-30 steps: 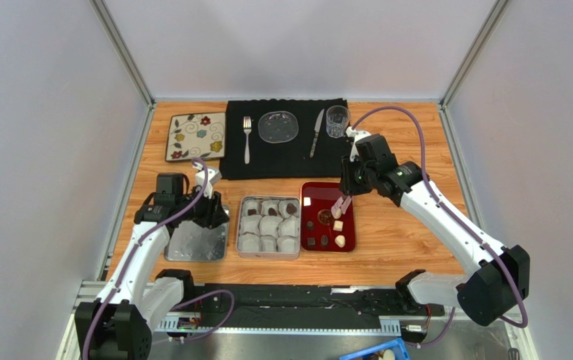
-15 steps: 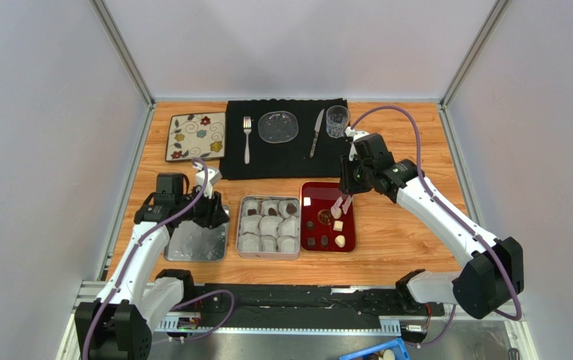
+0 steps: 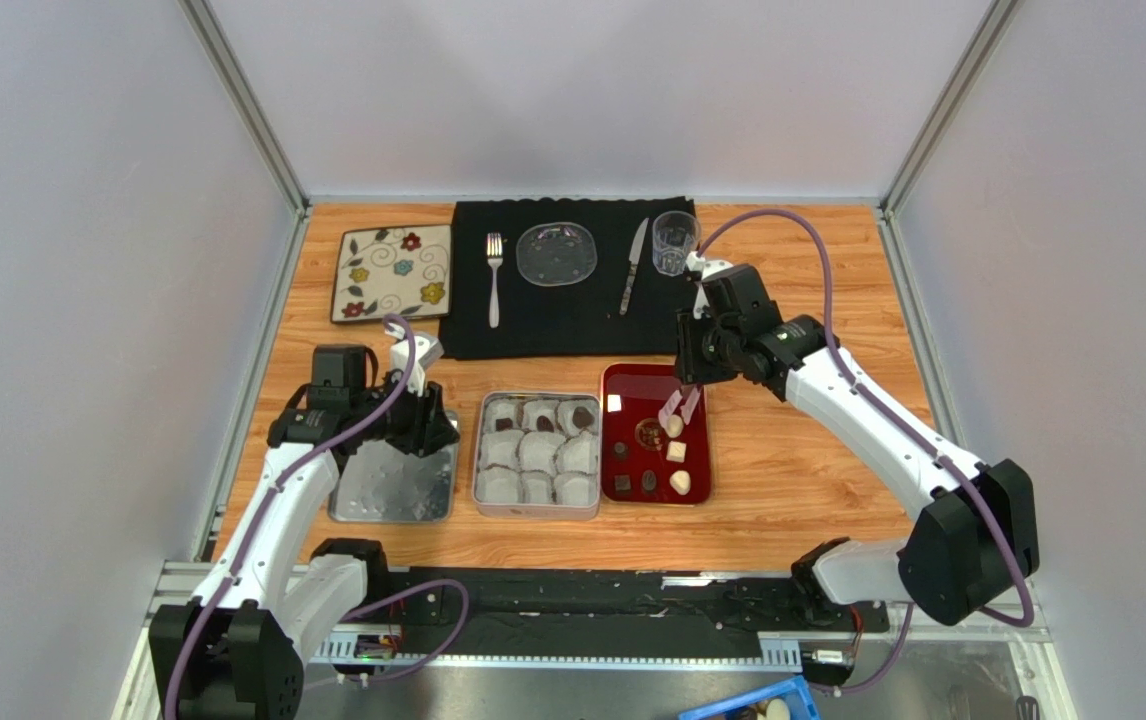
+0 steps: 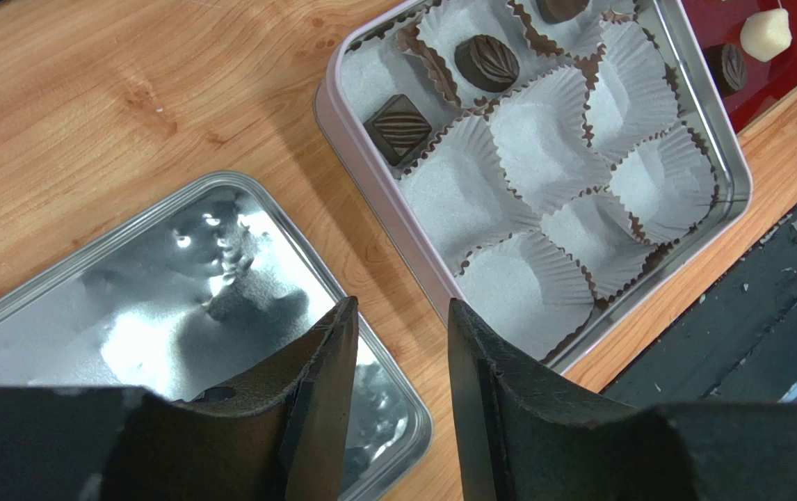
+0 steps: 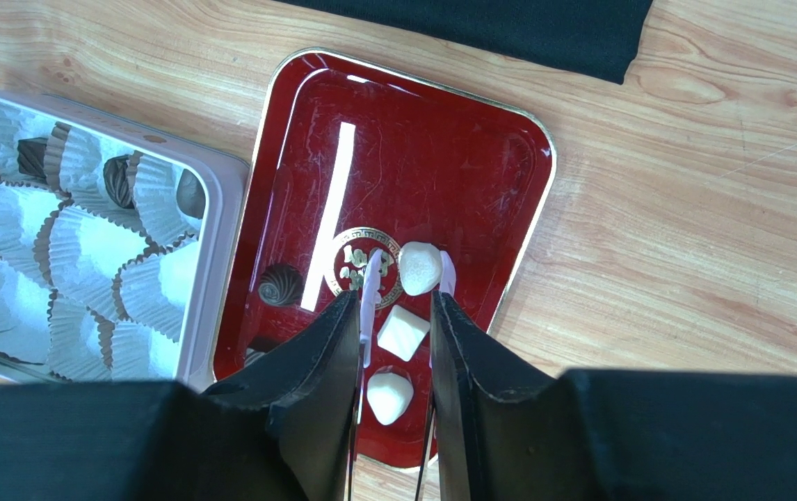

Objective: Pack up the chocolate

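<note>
The red tray (image 3: 639,387) holds several chocolates, cream-white and dark brown. My right gripper (image 5: 394,308) is shut on pale purple tongs (image 5: 371,282), whose two tips straddle a round white chocolate (image 5: 420,268). A square white piece (image 5: 403,332) and another white piece (image 5: 388,397) lie below it, and a dark swirl piece (image 5: 280,284) lies to the left. The silver tin (image 4: 371,188) with white paper cups holds dark chocolates (image 4: 401,127), (image 4: 486,61). My left gripper (image 4: 401,344) is open and empty, above the gap between the tin and its lid (image 4: 141,303).
A black placemat (image 3: 564,323) with a fork, a glass dish, a knife and a tumbler (image 3: 672,240) lies behind. A flowered coaster (image 3: 391,273) sits at the back left. The tin lid (image 3: 391,483) lies left of the tin (image 3: 483,450).
My right arm has shifted slightly left and the tongs' tips have moved a little over the tray. The left arm has not moved.
</note>
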Available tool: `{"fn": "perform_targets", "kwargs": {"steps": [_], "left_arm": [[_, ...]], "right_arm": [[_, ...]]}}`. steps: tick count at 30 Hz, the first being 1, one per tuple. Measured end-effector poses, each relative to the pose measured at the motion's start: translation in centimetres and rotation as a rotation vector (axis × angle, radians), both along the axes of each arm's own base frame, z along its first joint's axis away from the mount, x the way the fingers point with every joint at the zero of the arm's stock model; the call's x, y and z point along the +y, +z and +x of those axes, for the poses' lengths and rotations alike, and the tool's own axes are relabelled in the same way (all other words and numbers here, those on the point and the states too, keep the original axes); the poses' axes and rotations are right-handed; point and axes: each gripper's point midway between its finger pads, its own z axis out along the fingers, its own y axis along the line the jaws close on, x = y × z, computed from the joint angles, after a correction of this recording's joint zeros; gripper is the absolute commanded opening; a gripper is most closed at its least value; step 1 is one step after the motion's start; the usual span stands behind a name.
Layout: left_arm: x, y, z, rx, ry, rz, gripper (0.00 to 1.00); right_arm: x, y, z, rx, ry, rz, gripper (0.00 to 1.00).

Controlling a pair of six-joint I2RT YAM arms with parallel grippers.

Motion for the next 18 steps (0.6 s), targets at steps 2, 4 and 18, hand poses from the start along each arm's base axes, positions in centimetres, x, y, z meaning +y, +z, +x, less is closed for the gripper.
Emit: {"fn": "perform_targets", "kwargs": {"steps": [2, 4, 18], "left_arm": [[0.0, 0.0, 0.0, 0.000, 0.000, 0.000, 0.46], [0.0, 0.0, 0.0, 0.000, 0.000, 0.000, 0.46], [0.0, 0.0, 0.0, 0.000, 0.000, 0.000, 0.48]], "right_arm": [[0.0, -0.2, 0.1, 0.003, 0.000, -0.002, 0.31], [0.1, -0.3, 0.1, 0.005, 0.000, -0.003, 0.31], [0.0, -1.8, -0.1, 0.030, 0.000, -0.017, 0.18]]}}
